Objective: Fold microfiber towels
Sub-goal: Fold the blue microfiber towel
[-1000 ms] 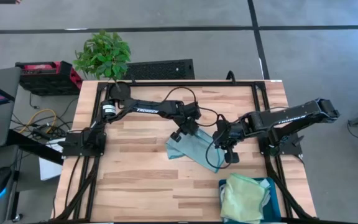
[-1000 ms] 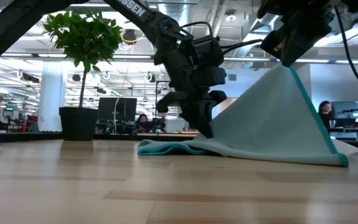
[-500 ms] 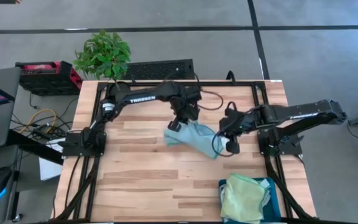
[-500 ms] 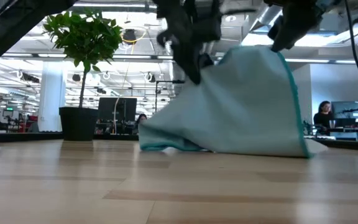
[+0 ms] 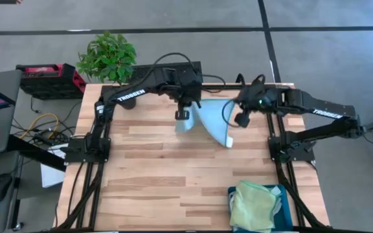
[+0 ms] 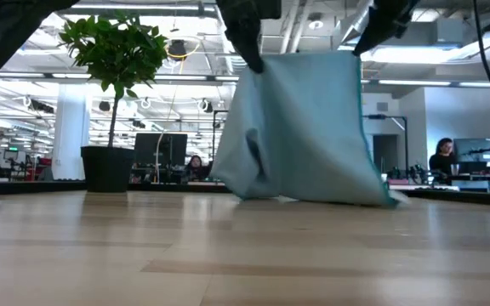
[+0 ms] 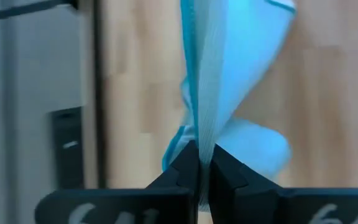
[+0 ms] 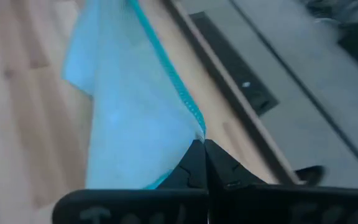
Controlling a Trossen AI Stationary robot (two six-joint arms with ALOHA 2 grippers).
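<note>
Light blue microfiber towel (image 5: 207, 121) hangs stretched between both arms over the far part of the surface (image 5: 160, 181), bottom edge brushing the wood. Left gripper (image 5: 182, 114) pinches one top corner, right gripper (image 5: 241, 118) pinches the other, jaws pressed tight on cloth in both wrist views. Looks light, limp and drapey, so it will sag and swing; corner grips at the stitched hem look like the best hold. Pale green towel (image 5: 255, 206) sits in the teal bin (image 5: 285, 192) at the near right.
</note>
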